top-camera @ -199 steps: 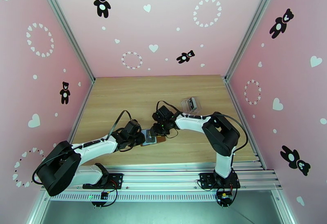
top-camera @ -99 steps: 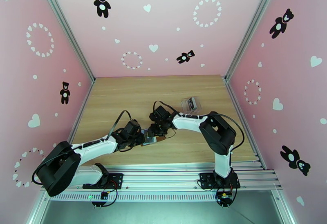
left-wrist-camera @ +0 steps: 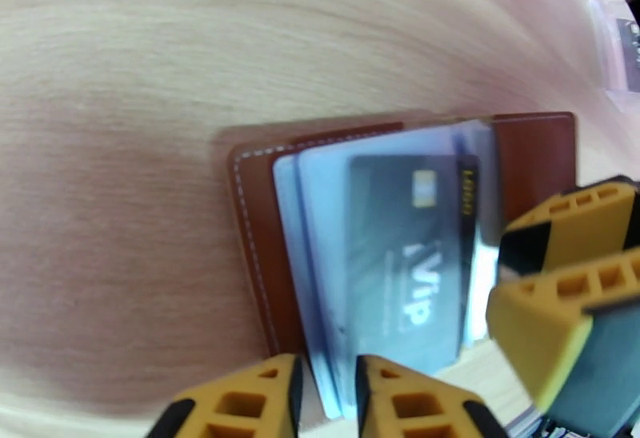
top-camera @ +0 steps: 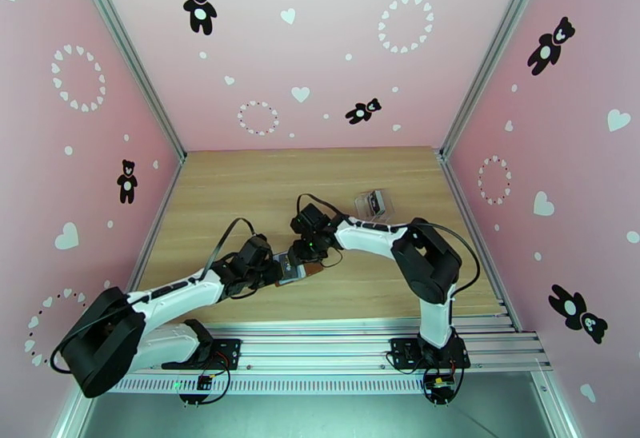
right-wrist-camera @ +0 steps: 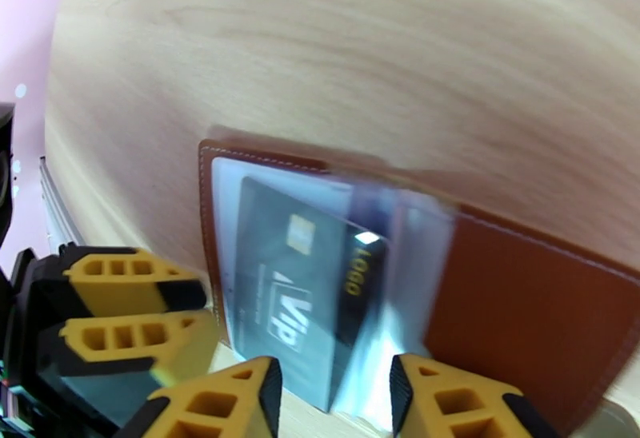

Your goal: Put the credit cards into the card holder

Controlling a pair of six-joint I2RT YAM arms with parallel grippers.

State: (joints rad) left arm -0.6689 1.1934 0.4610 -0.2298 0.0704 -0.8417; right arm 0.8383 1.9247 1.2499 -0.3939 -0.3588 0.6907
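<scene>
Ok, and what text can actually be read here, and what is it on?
"VIP": pale letters on the dark credit card at the open card holder.
"LOGO": gold letters along one edge of that card.
Clear case: any print on it is too small to read.

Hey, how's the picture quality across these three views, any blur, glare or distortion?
Top external view: sharp, evenly lit. Left wrist view: card holder soft and smeared, milky sheen on its clear pockets. Right wrist view: credit card readable with one small glint, pocket edges smeared, table edge bowed.
</scene>
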